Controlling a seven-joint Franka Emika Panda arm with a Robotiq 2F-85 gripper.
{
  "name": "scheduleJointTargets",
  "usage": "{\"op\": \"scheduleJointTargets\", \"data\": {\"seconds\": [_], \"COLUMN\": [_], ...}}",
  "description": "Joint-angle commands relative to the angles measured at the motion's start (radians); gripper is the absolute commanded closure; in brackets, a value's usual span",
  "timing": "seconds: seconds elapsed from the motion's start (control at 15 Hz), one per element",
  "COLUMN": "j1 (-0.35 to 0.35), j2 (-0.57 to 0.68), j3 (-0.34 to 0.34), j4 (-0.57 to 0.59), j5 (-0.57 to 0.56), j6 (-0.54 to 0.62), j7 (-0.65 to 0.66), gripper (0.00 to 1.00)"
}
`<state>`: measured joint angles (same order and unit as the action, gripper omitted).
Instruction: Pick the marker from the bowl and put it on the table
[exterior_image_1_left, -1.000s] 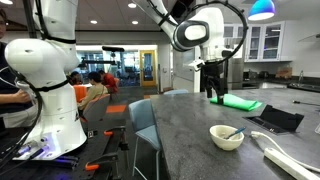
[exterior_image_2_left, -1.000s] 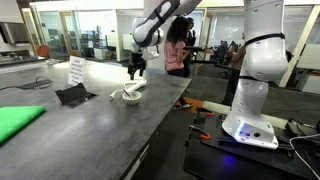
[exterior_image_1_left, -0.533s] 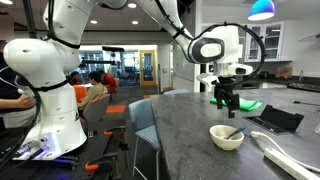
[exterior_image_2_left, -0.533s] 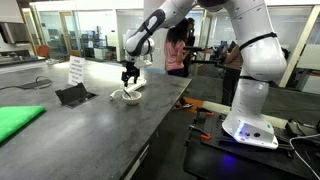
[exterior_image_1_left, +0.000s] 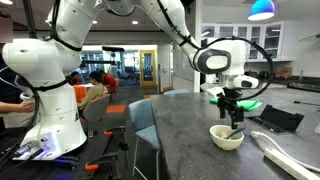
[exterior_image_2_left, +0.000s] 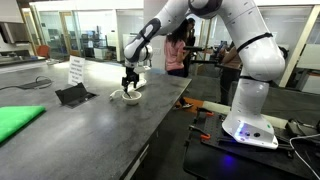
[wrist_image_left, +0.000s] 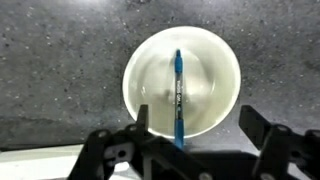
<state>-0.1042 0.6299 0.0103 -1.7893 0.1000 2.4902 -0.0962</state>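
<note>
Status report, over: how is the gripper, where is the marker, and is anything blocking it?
Gripper open, hovering above bowl. Marker lies inside bowl, not gripped. Nothing visible in the way.

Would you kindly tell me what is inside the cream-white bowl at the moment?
Only the marker lies inside the bowl, running across its floor to the near rim. The open gripper hangs above; its frame may cover the marker's lowest tip.

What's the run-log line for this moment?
phase: pre-grasp | gripper: open, above bowl | marker: lying in bowl, not gripped | table: marker not yet placed
</note>
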Motion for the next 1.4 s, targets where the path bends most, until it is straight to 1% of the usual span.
{"op": "scheduleJointTargets", "data": {"seconds": [0.0, 0.07, 0.13, 0.2, 0.27, 0.47, 0.53, 0.6, 0.67, 0.73, 0.8, 0.93, 1.0, 1.07, 1.13, 1.27, 1.33], "j1": [-0.031, -0.031, -0.035, -0.038, -0.040, -0.053, -0.056, -0.057, -0.056, -0.057, -0.054, -0.050, -0.048, -0.045, -0.040, -0.037, -0.045], "j2": [0.050, 0.062, 0.075, 0.088, 0.100, 0.136, 0.146, 0.155, 0.162, 0.168, 0.169, 0.165, 0.156, 0.148, 0.140, 0.104, 0.075], "j3": [0.034, 0.032, 0.034, 0.034, 0.032, 0.034, 0.035, 0.034, 0.034, 0.035, 0.036, 0.039, 0.039, 0.038, 0.032, 0.025, 0.033], "j4": [0.052, 0.062, 0.073, 0.084, 0.094, 0.121, 0.128, 0.136, 0.141, 0.146, 0.146, 0.144, 0.139, 0.138, 0.134, 0.118, 0.098], "j5": [0.039, 0.037, 0.040, 0.040, 0.039, 0.042, 0.042, 0.040, 0.038, 0.037, 0.034, 0.032, 0.030, 0.031, 0.030, 0.038, 0.054], "j6": [-0.004, -0.005, -0.010, -0.014, -0.019, -0.026, -0.028, -0.027, -0.022, -0.018, -0.012, -0.005, -0.003, -0.009, -0.014, -0.048, -0.061], "j7": [-0.034, -0.030, -0.029, -0.026, -0.022, -0.022, -0.023, -0.021, -0.020, -0.023, -0.024, -0.023, -0.022, -0.012, 0.001, 0.034, 0.039], "gripper": [0.23, 0.24, 0.28, 0.35, 0.37, 0.49, 0.55, 0.55, 0.75, 0.79, 0.80, 0.95, 1.00, 1.00, 0.97, 0.97, 0.97]}}
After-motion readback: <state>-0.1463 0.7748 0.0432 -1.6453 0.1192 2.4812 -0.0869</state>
